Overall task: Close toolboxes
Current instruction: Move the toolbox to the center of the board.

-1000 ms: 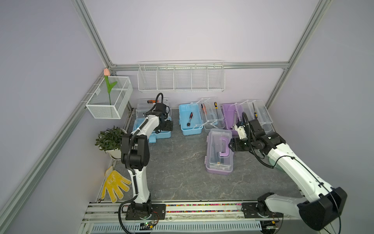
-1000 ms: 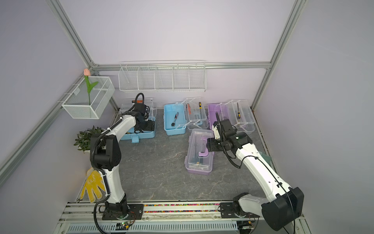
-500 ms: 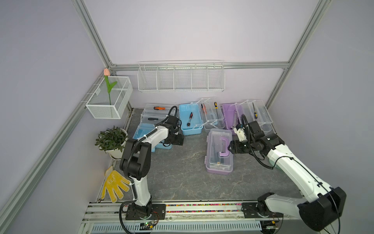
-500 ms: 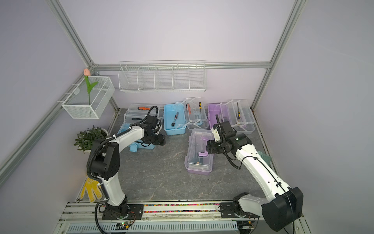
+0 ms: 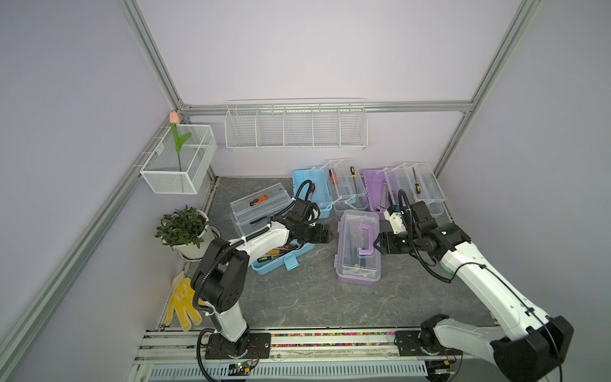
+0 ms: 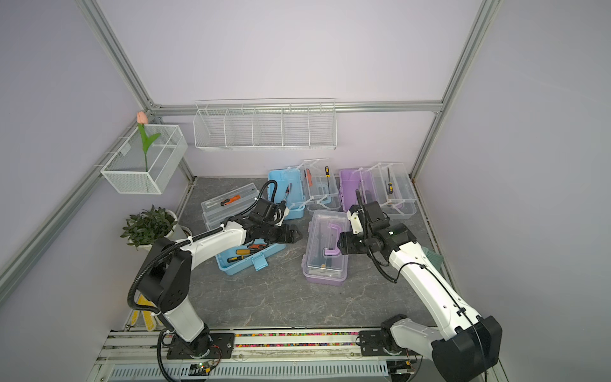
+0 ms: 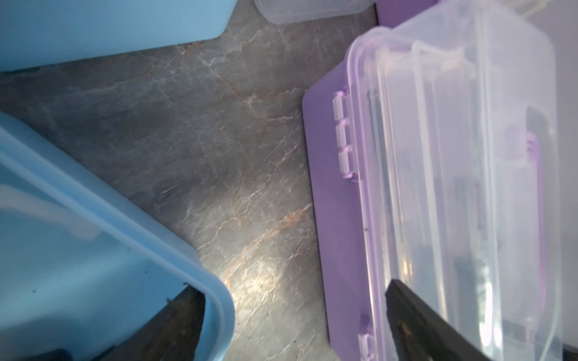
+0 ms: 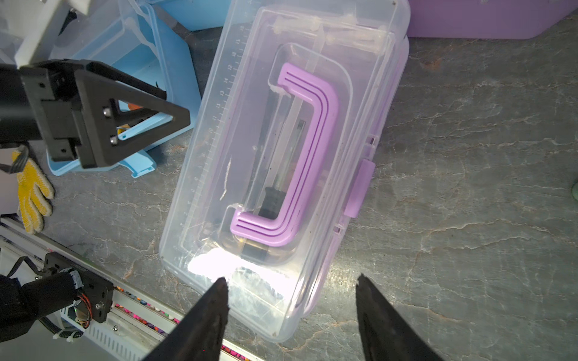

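One of the four toolboxes is shut: the closed purple toolbox (image 5: 350, 261) lies in the middle of the tabletop (image 5: 297, 304), clear lid down and handle folded flat; its purple latch (image 8: 359, 187) looks folded against the side, though I cannot tell whether it has snapped home. Both arms flank this box: the left tool (image 5: 326, 233) hangs just off its hinge side, spread wide and gripping nothing, and the right tool (image 5: 377, 246) hovers at its latch side, likewise parted and empty. I judge that this box is being finished, so the next move calls either for a press on that latch with the hinge side braced, or for a turn to the near light-blue toolbox (image 5: 277, 264), open just beyond the left tool, whose trays must fold in before its lid comes over. Behind the closed box stand the back light-blue toolbox (image 5: 310, 185) and the back purple toolbox (image 5: 375, 185), both open. Count: four toolboxes, two purple, two light-blue, three open; two baskets, a long wire basket (image 5: 296, 127) and a small wire basket (image 5: 178, 165); one potted plant (image 5: 183, 226); one yellow glove (image 5: 182, 304)
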`<state>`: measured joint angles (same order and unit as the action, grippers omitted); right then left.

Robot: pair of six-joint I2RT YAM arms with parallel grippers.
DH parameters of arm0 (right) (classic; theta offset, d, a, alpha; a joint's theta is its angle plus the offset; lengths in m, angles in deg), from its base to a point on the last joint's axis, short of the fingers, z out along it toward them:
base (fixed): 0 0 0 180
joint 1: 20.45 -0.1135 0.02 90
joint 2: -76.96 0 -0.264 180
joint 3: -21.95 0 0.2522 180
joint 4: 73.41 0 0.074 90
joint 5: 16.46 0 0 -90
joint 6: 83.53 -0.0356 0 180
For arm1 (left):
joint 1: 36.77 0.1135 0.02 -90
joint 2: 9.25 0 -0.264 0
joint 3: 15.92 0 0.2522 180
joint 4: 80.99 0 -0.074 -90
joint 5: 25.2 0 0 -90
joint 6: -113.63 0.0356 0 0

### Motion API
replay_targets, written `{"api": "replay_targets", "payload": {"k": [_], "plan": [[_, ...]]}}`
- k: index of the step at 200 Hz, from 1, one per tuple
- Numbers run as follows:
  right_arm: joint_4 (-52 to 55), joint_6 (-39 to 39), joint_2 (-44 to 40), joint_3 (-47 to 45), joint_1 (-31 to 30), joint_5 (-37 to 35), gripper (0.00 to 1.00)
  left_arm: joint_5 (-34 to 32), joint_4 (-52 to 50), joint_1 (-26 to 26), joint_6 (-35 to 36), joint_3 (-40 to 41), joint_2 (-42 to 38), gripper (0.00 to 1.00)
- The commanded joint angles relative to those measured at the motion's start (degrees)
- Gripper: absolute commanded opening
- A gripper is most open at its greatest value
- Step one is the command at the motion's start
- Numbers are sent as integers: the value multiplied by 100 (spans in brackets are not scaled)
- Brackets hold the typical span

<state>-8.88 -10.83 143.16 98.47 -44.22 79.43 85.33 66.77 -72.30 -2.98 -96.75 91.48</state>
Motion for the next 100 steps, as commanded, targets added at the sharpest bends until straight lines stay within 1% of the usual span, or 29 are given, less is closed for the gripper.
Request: {"api": "replay_targets", "payload": {"k": [1, 15, 27, 49, 61, 80, 100], "plan": [[33, -85, -235, -170, -5, 85, 66, 106, 933, -15, -555, -279, 200, 93], [71, -103, -348, -211, -36, 58, 65, -154, 973, -16, -688, -464, 346, 94], [99, -99, -420, -204, -180, -29, 63, -332, 987, -16, -763, -679, 533, 95], [211, -146, -309, -24, -839, -440, 62, -387, 1182, -16, -922, -1023, 814, 97], [217, -219, -139, 92, -1183, -543, 61, -454, 1250, -16, -968, -1168, 880, 98], [-150, -445, 2, 107, -1532, -563, 60, -508, 1192, -20, -975, -1308, 803, 100], [-740, -669, 128, 102, -1766, -356, 59, -488, 1024, -7, -855, -1180, 463, 100]]}}
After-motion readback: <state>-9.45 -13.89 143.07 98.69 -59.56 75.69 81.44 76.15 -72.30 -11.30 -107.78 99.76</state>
